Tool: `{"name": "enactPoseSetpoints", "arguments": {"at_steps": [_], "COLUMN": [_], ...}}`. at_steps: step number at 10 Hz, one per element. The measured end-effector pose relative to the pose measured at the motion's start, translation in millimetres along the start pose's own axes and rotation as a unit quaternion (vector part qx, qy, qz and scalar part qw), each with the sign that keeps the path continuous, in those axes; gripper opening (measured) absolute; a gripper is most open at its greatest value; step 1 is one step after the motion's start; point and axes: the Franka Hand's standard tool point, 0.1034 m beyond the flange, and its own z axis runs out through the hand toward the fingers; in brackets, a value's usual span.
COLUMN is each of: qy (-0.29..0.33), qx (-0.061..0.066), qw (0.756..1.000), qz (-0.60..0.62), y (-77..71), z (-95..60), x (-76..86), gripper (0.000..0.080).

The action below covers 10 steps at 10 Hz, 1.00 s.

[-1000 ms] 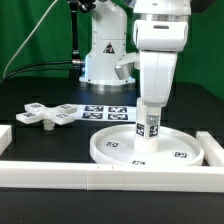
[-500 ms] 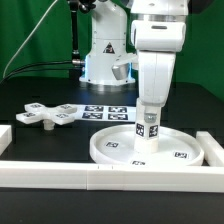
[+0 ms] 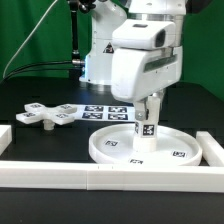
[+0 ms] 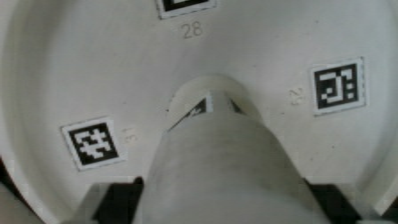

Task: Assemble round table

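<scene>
The large rimmed round disc (image 3: 145,148) lies flat on the black table, tags up. The short cylindrical leg (image 3: 146,130) stands upright at the disc's middle. My gripper (image 3: 148,108) is shut on the leg's upper part, straight above the disc. In the wrist view the leg (image 4: 222,150) runs between my two dark fingertips (image 4: 121,195) down to the disc (image 4: 71,80). The cross-shaped base piece (image 3: 46,114) lies on the table at the exterior view's left, apart from the gripper.
White border rails run along the front (image 3: 100,174), at the exterior view's left (image 3: 4,138) and right (image 3: 213,146). The marker board (image 3: 105,111) lies behind the disc. The arm's white base (image 3: 103,55) stands at the back.
The wrist has turned with the upright leg, so the arm's body now faces another way. The disc stays in place.
</scene>
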Motion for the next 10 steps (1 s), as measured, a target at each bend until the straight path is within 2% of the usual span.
{"name": "enactPoseSetpoints", "arguments": {"at_steps": [6, 8, 10], "qy": [0.001, 0.000, 0.000], "qx": [0.002, 0.004, 0.016], "qw": [0.978, 0.947, 0.888], "qz": [0.208, 0.320, 0.459], "y": [-0.3, 0.4, 1.1], "z": [0.5, 0.4, 1.1], "x": [-0.6, -1.1, -3.2], "gripper": [0.0407, 0.0407, 0.0407]}}
